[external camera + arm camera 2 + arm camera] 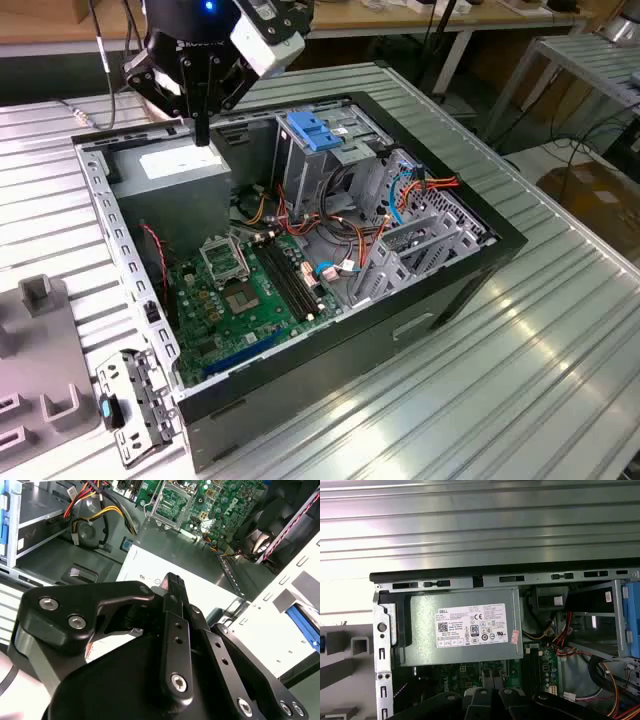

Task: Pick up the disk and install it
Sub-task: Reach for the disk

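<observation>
the tool point(203, 135) hangs over the far end of the open case point(505, 245), its tip just above the power supply point(185, 172). in the exterior view the fingers read as one narrow dark bar, and in the second wrist view they look pressed together, so i call it clenched on nothing.

the silver plate with a blue piece on its edge is the case's opened slot-cover latch, not the disk. it lies outside the case on the counter point(530, 380), by the case's near corner at the exterior view's left. i cannot tell whether it lies flat or leans on the case wall.

the latch sits well apart from the tool, at the opposite end of the case and down the whole length of that wall. its long axis runs roughly along the wall, far to near in the exterior view, with the blue edge towards that view's left. the blue bracket point(318, 130) on the metal cage point(300, 180) is a separate part. nothing has been picked up yet.
</observation>
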Available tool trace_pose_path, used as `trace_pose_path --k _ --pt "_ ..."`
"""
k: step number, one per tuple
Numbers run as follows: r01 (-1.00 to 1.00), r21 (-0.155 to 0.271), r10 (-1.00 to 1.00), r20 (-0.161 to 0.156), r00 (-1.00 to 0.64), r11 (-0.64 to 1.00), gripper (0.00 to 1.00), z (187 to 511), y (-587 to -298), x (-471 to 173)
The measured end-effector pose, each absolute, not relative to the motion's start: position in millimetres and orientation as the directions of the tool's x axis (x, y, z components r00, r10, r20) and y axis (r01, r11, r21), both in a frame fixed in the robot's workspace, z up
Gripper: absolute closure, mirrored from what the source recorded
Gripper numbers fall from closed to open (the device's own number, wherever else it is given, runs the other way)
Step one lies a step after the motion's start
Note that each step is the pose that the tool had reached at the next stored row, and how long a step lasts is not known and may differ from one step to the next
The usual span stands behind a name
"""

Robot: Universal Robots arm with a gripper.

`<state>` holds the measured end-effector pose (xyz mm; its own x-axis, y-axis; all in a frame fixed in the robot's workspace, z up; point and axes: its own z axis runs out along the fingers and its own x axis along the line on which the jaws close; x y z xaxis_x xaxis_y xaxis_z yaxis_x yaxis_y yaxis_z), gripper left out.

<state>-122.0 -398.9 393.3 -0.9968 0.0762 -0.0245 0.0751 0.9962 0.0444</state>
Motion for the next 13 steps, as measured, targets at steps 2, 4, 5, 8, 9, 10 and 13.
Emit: trace_pose_path --k 2,4,5,8,9,10,13 --pt "0.075 0.044 0.076 -0.024 -0.997 0.996 0.89 393.3 -398.9 -122.0" --pt "0.075 0.044 0.076 -0.024 -0.997 0.996 0.89 393.3 -398.9 -122.6" --pt "0.075 0.044 0.076 -0.024 -0.997 0.996 0.89 393.3 -398.9 -123.0" --pt "0.075 0.044 0.076 -0.024 -0.997 0.996 0.89 393.3 -398.9 -124.1" --pt "0.075 0.044 0.076 -0.024 -0.997 0.996 0.89 393.3 -398.9 -124.3" --pt "0.075 0.044 0.076 -0.024 -0.997 0.996 0.89 393.3 -398.9 -124.4" --pt "0.075 0.044 0.076 -0.024 -0.997 0.996 0.89 393.2 -398.9 -125.0"
